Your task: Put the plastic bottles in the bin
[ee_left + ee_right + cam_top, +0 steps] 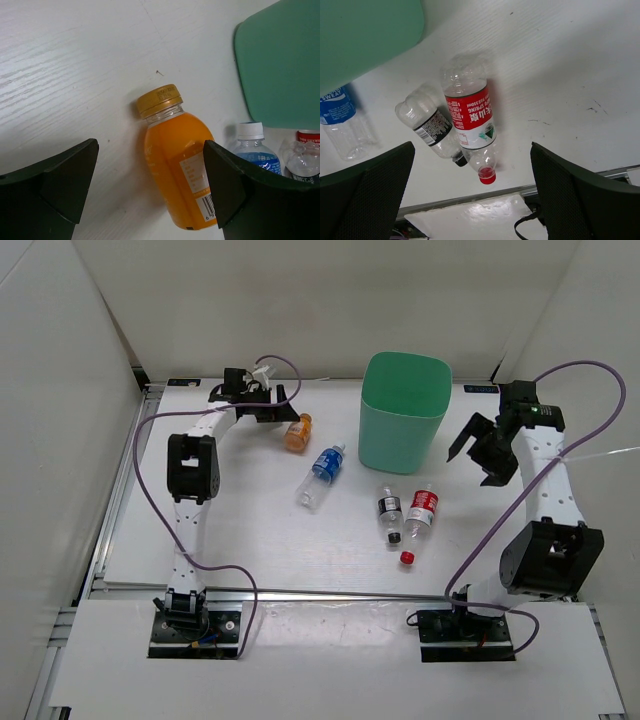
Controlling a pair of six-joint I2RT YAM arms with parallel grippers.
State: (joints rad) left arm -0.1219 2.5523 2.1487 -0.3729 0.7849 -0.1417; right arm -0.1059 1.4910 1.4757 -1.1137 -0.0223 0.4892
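From above, the bin (403,430) is standing upright toward the far side of the table (250,550), and all four bottles are lying on their sides outside it, so nothing appears to be binned yet. The amber-orange bottle (298,432) is lying to the bin's left, with the left gripper (283,400) hanging just beyond it. The blue-label bottle (321,475) is lying nearer and to the right of that. The black-label bottle (389,510) and the red-label bottle (422,512) are lying side by side in front of the bin, with the latter's red cap (407,557) at its near end. The right gripper (478,460) is hovering to the bin's right, holding nothing.

The left wrist camera is looking at a slant down on the orange bottle, which is lying between the widely spread jaws — neither finger is touching it. I judge this to be the approach for the first pick. The next move calls for lowering until the fingers are straddling the bottle's body, then closing across its width.

The right wrist camera is showing its jaws spread wide as well, framing the red-label and black-label bottles, which are touching — that pair looks likely to need separating.
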